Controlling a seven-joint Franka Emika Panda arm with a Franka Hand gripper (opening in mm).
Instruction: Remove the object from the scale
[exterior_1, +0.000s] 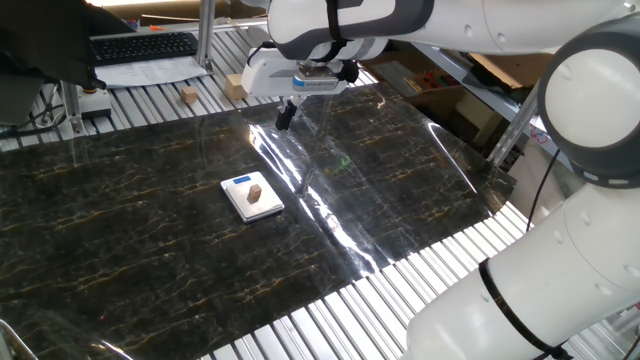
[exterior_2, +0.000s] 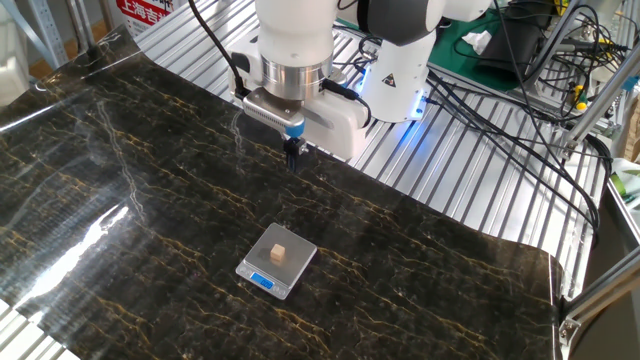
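The tiny tan-brown wooden cube (exterior_1: 256, 187) sits on the small white-and-silver scale (exterior_1: 247, 202), which has a blue strip at one end and lies on the dark marbled mat. In the other fixed view the cube (exterior_2: 279, 252) rests in the middle of the scale's plate (exterior_2: 292, 268). My gripper (exterior_1: 285, 115) hangs above the mat, well beyond the scale, far from the cube. Its two dark fingers are pressed together and hold nothing. It also shows in the other fixed view (exterior_2: 293, 157).
Another small wooden cube (exterior_1: 188, 96) and a larger pale wooden block (exterior_1: 234, 86) lie on the ribbed metal table beyond the mat. A keyboard (exterior_1: 143, 45) is at the back left. The robot base (exterior_2: 395, 70) and cables (exterior_2: 520, 110) stand behind the mat.
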